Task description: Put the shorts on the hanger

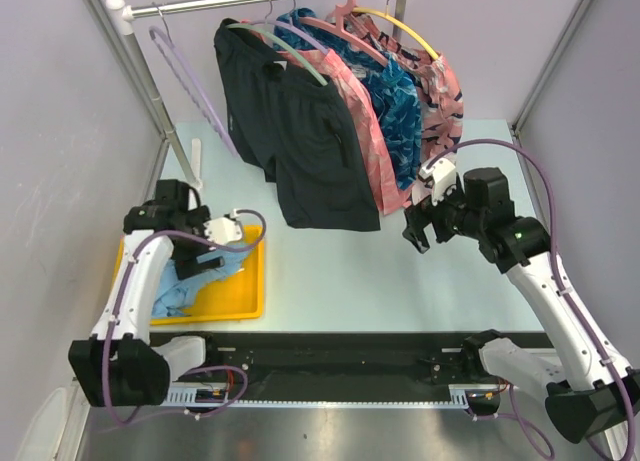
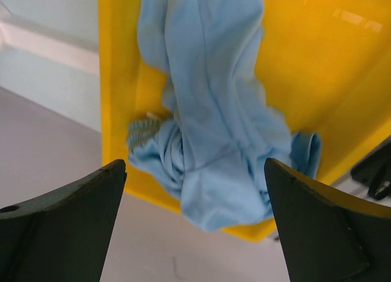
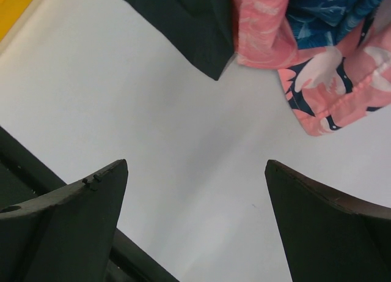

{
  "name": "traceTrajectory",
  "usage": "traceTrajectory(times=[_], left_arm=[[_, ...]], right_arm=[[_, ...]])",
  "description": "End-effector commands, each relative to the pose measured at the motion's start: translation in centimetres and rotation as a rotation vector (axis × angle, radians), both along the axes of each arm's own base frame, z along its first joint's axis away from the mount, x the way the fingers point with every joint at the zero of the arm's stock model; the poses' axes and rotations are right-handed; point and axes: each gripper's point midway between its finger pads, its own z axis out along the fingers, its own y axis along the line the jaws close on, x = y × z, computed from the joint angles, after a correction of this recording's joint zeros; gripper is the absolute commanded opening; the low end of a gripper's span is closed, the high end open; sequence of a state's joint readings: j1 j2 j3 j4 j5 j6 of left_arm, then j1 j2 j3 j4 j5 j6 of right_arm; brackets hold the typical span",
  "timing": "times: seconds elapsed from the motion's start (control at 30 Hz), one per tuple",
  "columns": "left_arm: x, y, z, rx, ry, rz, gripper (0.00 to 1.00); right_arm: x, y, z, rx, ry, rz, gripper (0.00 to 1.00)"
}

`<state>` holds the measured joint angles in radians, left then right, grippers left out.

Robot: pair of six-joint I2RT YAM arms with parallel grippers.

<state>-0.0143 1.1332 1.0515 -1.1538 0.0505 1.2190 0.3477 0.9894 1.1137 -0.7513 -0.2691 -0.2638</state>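
At the left of the table, the left gripper [image 1: 197, 259] hangs over the yellow tray [image 1: 245, 303]. Its jaws are spread wide and hold nothing, and it points down at the shorts [image 2: 208, 129], which lie bunched in the tray. Behind, the hanger [image 1: 190, 86] hangs bare on the rail [image 1: 250, 1], left of the black shorts [image 1: 300, 151]. Farther right, the right gripper [image 1: 416, 231] hovers above the table [image 1: 330, 271], equally wide and empty, its arm bent forward.
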Motion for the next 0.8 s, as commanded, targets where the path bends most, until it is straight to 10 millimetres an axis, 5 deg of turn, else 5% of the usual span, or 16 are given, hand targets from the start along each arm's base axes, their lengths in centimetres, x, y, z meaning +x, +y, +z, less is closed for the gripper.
traceTrajectory(times=[0.0, 0.13, 0.4, 0.47, 0.57, 0.67, 0.7, 0.77], left_arm=[[-0.8, 4.6, -0.6, 0.115, 0.077, -0.066, 1.00], [-1.6, 7.1, -2.2, 0.173, 0.134, -0.060, 1.00], [-2.5, 8.1, -6.9, 0.224, 0.176, -0.053, 0.99], [-3.2, 7.8, -7.5, 0.213, 0.213, -0.062, 0.90], [-3.9, 6.6, -7.7, 0.182, 0.230, -0.080, 0.60], [-3.8, 5.1, -7.5, 0.167, 0.199, -0.116, 0.21], [-3.9, 4.4, -7.3, 0.156, 0.193, -0.128, 0.01], [-3.4, 2.4, -6.3, 0.119, 0.155, -0.173, 0.00]], right_arm=[[-0.3, 0.9, 0.5, -0.030, -0.033, 0.055, 1.00], [-0.7, 1.0, 0.4, -0.048, -0.035, 0.068, 1.00], [-1.0, 0.7, 0.4, -0.069, -0.037, 0.063, 1.00], [-1.2, 0.6, 0.4, -0.074, -0.030, 0.061, 1.00], [-1.4, 0.6, 0.3, -0.068, -0.017, 0.057, 1.00], [-1.4, 0.9, 0.4, -0.057, -0.015, 0.061, 1.00], [-1.3, 0.9, 0.4, -0.055, -0.014, 0.059, 1.00], [-1.2, 1.0, 0.6, -0.044, -0.018, 0.052, 1.00]])
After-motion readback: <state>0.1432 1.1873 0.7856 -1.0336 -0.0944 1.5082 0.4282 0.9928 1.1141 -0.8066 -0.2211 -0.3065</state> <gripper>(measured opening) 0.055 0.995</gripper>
